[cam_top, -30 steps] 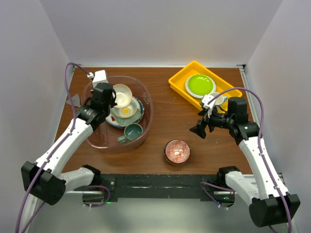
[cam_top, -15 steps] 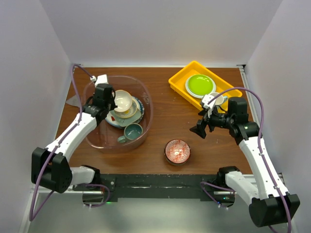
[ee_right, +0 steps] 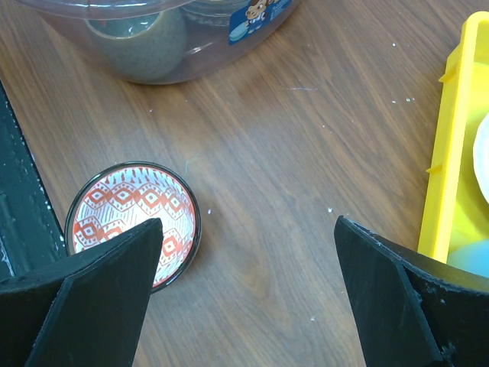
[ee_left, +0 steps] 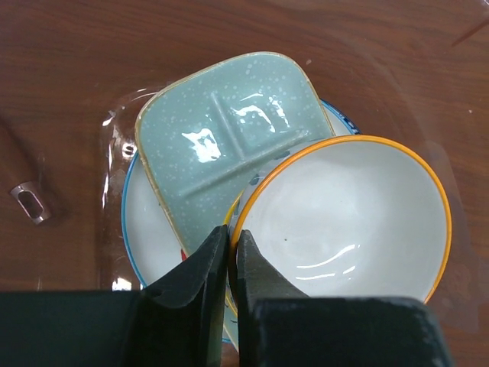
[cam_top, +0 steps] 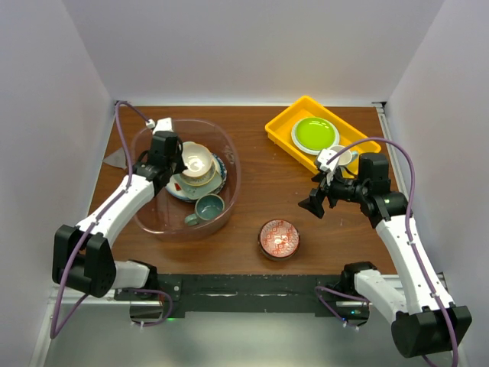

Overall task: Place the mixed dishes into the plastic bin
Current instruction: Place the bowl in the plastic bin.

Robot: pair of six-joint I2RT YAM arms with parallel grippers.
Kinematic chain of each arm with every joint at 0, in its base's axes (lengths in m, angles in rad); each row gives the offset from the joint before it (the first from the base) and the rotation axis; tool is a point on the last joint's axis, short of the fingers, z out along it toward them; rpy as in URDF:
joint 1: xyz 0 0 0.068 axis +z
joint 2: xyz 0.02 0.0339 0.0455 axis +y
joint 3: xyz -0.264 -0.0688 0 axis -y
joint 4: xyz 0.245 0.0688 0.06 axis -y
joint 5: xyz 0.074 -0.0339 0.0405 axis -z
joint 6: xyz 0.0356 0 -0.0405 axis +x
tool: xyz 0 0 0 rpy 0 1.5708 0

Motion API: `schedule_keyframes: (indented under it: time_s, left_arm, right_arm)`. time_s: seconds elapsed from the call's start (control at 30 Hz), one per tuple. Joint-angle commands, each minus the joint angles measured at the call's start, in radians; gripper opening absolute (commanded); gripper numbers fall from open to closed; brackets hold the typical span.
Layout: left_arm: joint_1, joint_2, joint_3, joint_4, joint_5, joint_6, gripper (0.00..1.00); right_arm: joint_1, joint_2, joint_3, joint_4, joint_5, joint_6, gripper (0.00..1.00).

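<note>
My left gripper [ee_left: 231, 256], jaws narrow, pinches the rim of the orange-rimmed bowl [ee_left: 344, 222] over the mint dish [ee_left: 221, 138] inside the plastic bin [cam_top: 157, 222], left of top view, so next I judge: let go & lift clear, then my right gripper [ee_right: 248, 229], wide & empty, takes the red-patterned bowl [cam_top: 279, 238] at lower ctr of the surface.

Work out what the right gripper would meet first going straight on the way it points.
Probably bare wooden table, between the red patterned bowl and the yellow tray; the open right gripper might clip the bowl, depth unclear.
</note>
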Motion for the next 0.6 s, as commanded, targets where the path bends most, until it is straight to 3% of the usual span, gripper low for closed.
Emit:
schedule_keyframes:
  time_s: [0.0,0.37,0.47,0.57]
  left_arm:
    - [0.009,-0.013,0.001,0.075,0.013,0.001,0.15]
    - [0.009,-0.064,-0.002,0.049,0.01,0.013,0.3]
    - [0.009,-0.108,0.0,0.037,0.005,0.027,0.39]
    - [0.009,-0.162,0.0,0.026,0.016,0.056,0.54]
  right_arm:
    - [-0.003,0.002,0.004,0.025,-0.011,-0.012,0.98]
    - [-0.007,0.008,0.003,0.025,-0.012,-0.013,0.98]
    - [-0.007,0.013,0.001,0.024,-0.015,-0.018,0.98]
    - [-0.009,0.017,0.001,0.019,-0.025,-0.029,0.98]
